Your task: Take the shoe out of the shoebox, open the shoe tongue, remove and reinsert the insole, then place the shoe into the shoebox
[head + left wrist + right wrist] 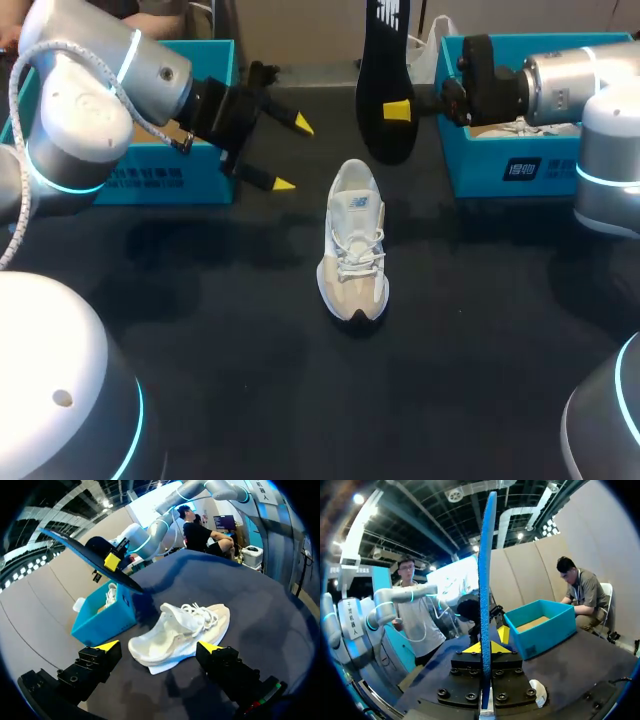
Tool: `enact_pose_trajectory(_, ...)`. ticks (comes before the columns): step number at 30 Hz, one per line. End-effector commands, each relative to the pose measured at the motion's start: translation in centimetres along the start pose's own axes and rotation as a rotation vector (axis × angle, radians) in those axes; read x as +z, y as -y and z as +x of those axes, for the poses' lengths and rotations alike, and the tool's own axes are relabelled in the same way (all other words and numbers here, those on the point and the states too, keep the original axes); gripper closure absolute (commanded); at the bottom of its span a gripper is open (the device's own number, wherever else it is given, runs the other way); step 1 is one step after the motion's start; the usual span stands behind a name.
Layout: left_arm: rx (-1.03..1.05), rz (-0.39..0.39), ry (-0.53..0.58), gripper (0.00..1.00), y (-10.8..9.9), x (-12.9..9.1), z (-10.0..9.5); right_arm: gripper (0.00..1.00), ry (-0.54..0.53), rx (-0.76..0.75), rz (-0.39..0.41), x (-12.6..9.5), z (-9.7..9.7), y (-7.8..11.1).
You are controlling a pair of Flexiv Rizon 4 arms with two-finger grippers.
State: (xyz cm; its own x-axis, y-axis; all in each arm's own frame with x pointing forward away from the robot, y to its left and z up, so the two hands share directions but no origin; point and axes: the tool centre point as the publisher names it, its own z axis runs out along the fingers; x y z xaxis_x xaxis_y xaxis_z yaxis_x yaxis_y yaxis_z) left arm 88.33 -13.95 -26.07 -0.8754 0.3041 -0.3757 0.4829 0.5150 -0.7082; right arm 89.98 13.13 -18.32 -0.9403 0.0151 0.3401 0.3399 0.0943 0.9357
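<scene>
My right tool (402, 108) is clamped on the black insole (385, 70), which hangs above the desk (200, 330) near the middle of its far edge; in the right wrist view I see it edge-on between my fingers; its long axis looks to run roughly from the far edge toward the near one, though how much it tilts I cannot say. My left tool (291, 154) hovers with its fingers well apart, holding nothing, between the left shoebox (160, 180) at the far left corner and the shoe (352, 240). The shoe stands upright on its sole at the middle of the desk; its long axis runs far to near, heel toward the far edge, toe toward me. I judge the insole light, thin and floppy, so a grip near its middle should keep it from drooping; the shoe seems light too, with a soft upper and a firmer heel and sole; I would steady it at the heel collar or across the sole's sides, leaving the tongue free. The right shoebox (500, 170) sits at the far right corner.
</scene>
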Motion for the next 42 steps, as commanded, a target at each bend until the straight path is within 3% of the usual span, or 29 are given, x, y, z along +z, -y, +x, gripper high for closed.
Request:
enact_pose_trajectory(1,-0.025,-0.028,-0.011,0.0,-0.8,0.7,-0.4,1.0,-0.038,0.009,-0.019,0.3,-1.6,0.8)
enact_pose_trajectory(3,-0.043,-0.024,-0.007,0.0,-1.4,1.0,-0.7,1.0,-0.083,0.006,-0.047,0.6,-2.2,1.4)
enact_pose_trajectory(14,-0.099,-0.099,-0.02,0.0,-4.0,3.7,-0.9,1.0,-0.083,0.006,-0.047,0.6,-2.2,1.4)
enact_pose_trajectory(23,-0.139,-0.1,-0.042,0.0,-5.0,5.2,-0.5,1.0,-0.083,0.006,-0.047,0.6,-2.2,1.4)
enact_pose_trajectory(42,-0.205,-0.132,-0.075,0.0,-4.8,7.2,0.2,1.0,-0.098,0.045,-0.097,2.8,-4.4,5.4)
